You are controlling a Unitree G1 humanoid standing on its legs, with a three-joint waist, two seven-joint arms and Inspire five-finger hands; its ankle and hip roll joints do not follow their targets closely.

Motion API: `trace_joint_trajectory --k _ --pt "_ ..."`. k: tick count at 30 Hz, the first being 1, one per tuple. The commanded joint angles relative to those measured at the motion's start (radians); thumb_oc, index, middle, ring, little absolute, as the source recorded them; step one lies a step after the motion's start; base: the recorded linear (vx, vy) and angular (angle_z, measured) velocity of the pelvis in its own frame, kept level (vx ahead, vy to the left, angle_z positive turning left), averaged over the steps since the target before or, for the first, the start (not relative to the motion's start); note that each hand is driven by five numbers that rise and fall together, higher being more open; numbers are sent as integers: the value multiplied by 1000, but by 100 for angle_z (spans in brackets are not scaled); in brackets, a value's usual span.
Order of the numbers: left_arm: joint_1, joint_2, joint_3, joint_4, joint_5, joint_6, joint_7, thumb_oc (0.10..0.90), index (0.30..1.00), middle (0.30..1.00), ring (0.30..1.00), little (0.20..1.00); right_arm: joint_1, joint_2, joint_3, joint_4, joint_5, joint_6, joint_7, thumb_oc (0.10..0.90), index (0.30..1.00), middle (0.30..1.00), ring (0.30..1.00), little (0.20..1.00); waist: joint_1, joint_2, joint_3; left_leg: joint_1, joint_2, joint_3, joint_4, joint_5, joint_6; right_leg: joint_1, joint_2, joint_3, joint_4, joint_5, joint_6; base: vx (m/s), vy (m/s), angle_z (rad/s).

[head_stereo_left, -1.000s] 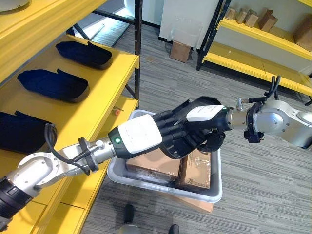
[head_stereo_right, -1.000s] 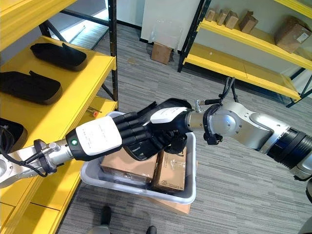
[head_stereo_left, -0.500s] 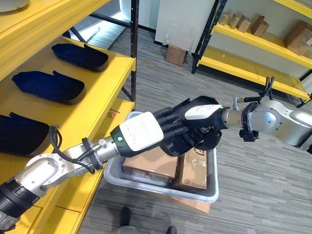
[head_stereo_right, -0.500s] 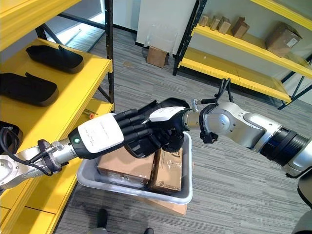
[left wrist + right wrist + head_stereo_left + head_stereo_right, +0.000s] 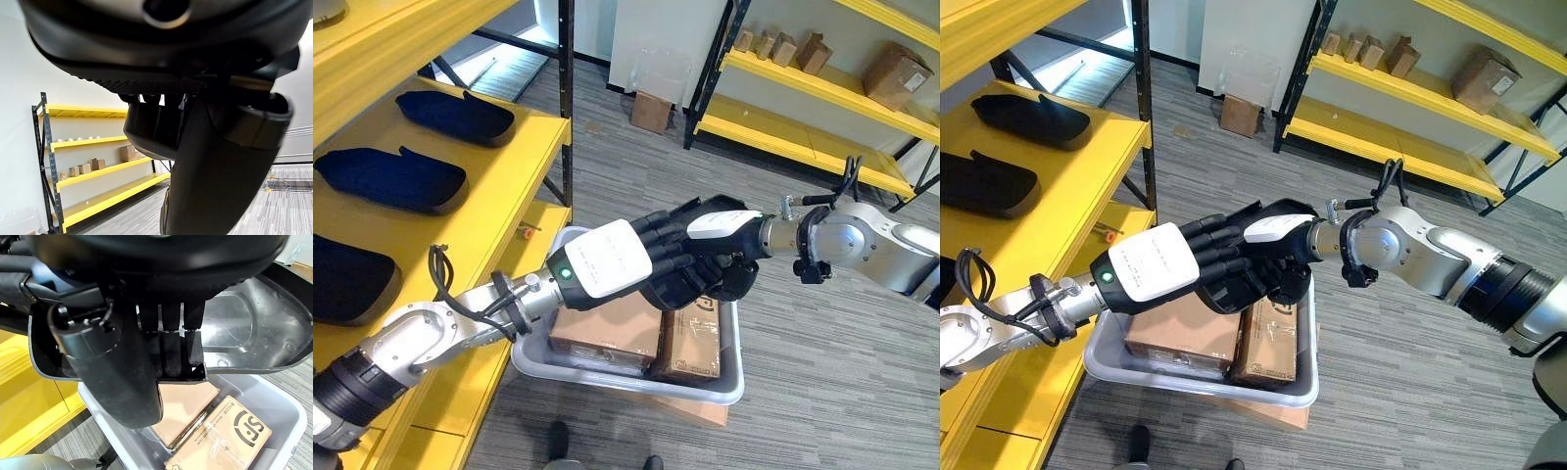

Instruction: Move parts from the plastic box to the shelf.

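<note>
My right hand holds one black plastic shell part (image 5: 254, 318), with my left hand open against it, just above the grey plastic box (image 5: 729, 390). My left hand (image 5: 607, 259) reaches in from the shelf side and covers the part with its fingers. My right hand (image 5: 729, 227) meets it from the opposite side; its fingers (image 5: 171, 352) curl over the part's rim, with the thumb (image 5: 117, 372) beneath. Inside the box lie two brown cartons (image 5: 607, 333) (image 5: 690, 345). The yellow shelf (image 5: 509, 186) at the left carries three dark parts (image 5: 455, 113) (image 5: 391, 176) (image 5: 342, 279) in a row.
A flat piece of cardboard (image 5: 700, 413) lies under the plastic box on the grey floor. A second yellow rack (image 5: 803, 117) stands at the back with cartons (image 5: 891, 73) on it. A small carton (image 5: 651, 111) sits on the floor. A person's shoes (image 5: 558, 436) show by the near edge.
The whole picture has shifted, so the camera moved. My right hand keeps hold of the black part against my open left hand over the box, a little higher than before.
</note>
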Motion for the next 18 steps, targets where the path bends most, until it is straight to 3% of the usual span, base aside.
trace_joint_trajectory --k 1,18 --pt "-67 -75 -39 -10 -20 -35 12 900 1000 1000 1000 1000 -103 99 -126 -55 125 -78 -77 400 300 300 300 300 -9 -33 -100 84 43 -22 -10 -114 -27 17 9 12 56 -31 44 0 0 0" --pt "-76 -109 -121 -19 -23 -59 -45 900 1000 1000 1000 1000 -114 132 -140 -29 103 -75 -94 400 300 300 300 300 -17 -28 -97 86 42 -15 -10 -116 -21 9 12 30 55 -27 43 0 0 0"
